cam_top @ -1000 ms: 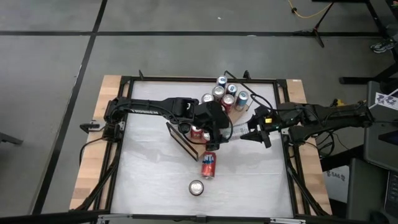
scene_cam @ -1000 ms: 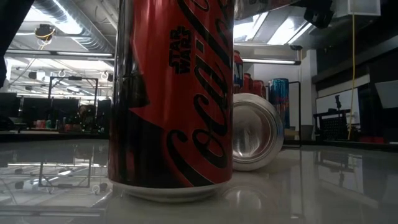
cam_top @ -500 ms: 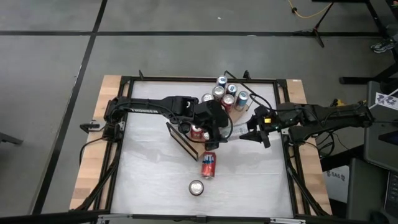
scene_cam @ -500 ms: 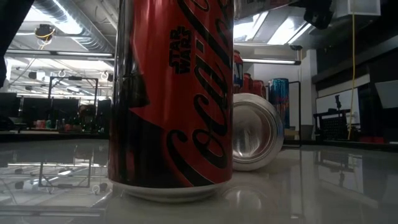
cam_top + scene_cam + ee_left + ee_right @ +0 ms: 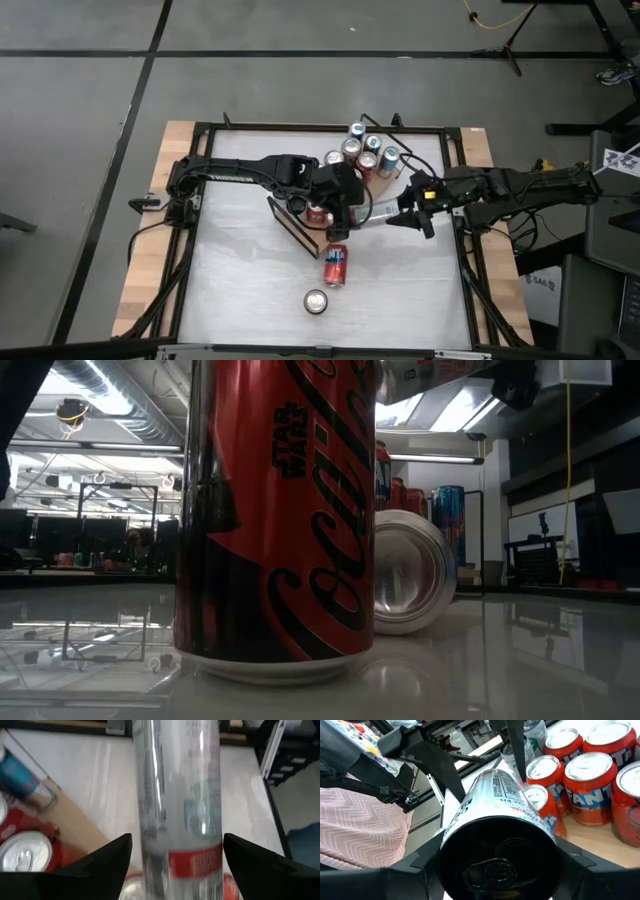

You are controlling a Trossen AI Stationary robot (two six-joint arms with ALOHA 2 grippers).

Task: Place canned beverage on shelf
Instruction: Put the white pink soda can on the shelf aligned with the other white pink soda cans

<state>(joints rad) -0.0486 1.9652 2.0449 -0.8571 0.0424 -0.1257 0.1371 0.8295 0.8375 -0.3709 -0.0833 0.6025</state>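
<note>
Both grippers close on one silver can, held lying level above the middle of the table. The right gripper clamps its top end, pull tab facing the wrist camera; the left gripper grips its body from the other side. The shelf lies just under the left gripper, near the table's centre, with cans standing on it toward the far edge. A red can lies on its side beside the shelf's near end. Another can stands upright nearer the front edge.
</note>
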